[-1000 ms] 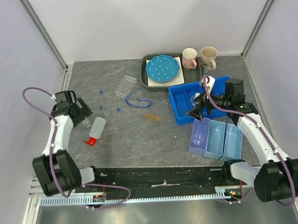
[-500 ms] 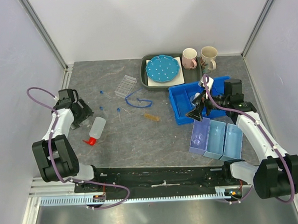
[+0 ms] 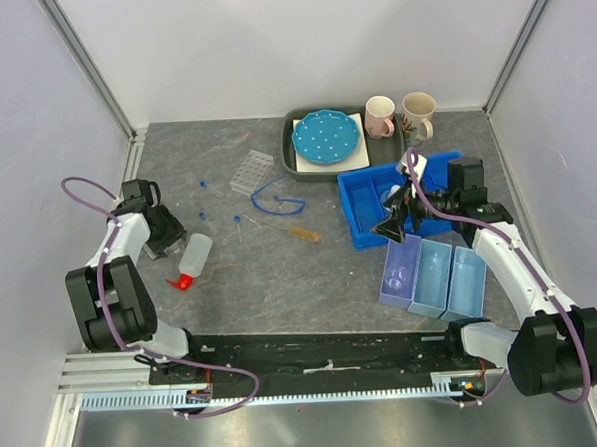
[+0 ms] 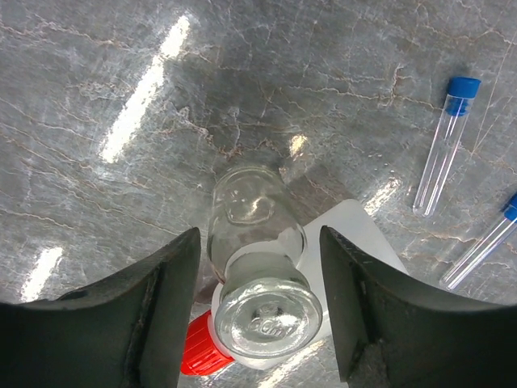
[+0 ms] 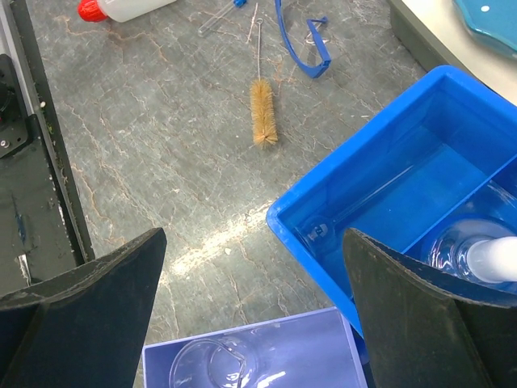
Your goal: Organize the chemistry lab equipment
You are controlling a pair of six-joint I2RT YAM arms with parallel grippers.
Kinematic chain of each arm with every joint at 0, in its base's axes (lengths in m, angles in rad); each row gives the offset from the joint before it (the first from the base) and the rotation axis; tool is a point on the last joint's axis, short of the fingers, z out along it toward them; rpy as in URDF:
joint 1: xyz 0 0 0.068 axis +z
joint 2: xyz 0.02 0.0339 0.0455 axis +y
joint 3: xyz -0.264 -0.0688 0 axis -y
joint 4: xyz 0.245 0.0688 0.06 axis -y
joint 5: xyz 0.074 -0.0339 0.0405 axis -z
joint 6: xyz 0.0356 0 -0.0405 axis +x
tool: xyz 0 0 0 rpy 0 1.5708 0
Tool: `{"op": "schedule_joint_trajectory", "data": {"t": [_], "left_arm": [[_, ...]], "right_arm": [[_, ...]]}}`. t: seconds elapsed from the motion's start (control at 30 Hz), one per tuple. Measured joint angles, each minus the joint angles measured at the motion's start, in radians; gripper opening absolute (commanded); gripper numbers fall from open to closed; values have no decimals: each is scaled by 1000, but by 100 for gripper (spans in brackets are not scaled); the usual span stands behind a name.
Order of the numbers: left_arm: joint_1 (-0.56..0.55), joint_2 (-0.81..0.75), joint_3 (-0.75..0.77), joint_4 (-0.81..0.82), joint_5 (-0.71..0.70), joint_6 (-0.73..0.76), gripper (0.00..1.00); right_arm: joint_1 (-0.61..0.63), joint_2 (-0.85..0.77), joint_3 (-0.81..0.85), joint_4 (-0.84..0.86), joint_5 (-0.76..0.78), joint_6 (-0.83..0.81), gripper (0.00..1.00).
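The left claw [image 4: 258, 239] is spread around a small clear flask [image 4: 257, 267] that stands upright at the 9 o'clock edge of the tabletop [image 3: 281, 274]. In the left wrist view one jaw stands at 9 o'clock of the glass and the other at 3 o'clock. Each shows a thin gap of bare stone beside the glass, so the claw is released and grips nothing.

The flask's long axis runs from 6 to 12 o'clock in that view. What looks like its top faces the camera and the base points away, so the jaws sit square across its width.

The red-capped bottle [image 3: 193, 257] lies just beside the flask toward 4 o'clock. From here I cannot tell whether the glass leans on it. Two blue-capped tubes [image 4: 443, 145] lie apart at 2 o'clock.

The right claw [image 5: 252, 234] hangs wide and empty by the blue bin [image 3: 362, 195], well apart from the flask. The left arm is the nearer one. The grasp probably needs only a straight squeeze that stays clear of the bottle.
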Motion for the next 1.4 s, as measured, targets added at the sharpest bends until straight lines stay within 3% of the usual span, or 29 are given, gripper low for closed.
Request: {"op": "schedule_joint_trajectory", "data": {"t": [0.3, 0.4, 0.5, 0.63, 0.73, 0.97, 1.23, 1.4], "left_arm": [[-1, 11, 0, -10, 23, 1, 66], [-7, 11, 0, -18, 21, 4, 61], [-18, 11, 0, -28, 13, 10, 52], [-26, 11, 1, -31, 5, 20, 30], [-29, 9, 1, -33, -10, 23, 21], [-57, -95, 1, -53, -39, 46, 17], [-191, -285, -19, -59, -31, 66, 15], [-381, -359, -27, -72, 6, 60, 14]], "right_arm": [[0, 0, 0, 0, -8, 0, 98], [0, 0, 0, 0, -9, 0, 98], [0, 1, 0, 0, -9, 0, 98], [0, 4, 0, 0, -10, 0, 98], [0, 7, 0, 0, -10, 0, 98], [0, 9, 0, -1, -10, -2, 98], [0, 11, 0, -16, -18, -21, 98], [2, 13, 0, -50, -41, -78, 98]]}}
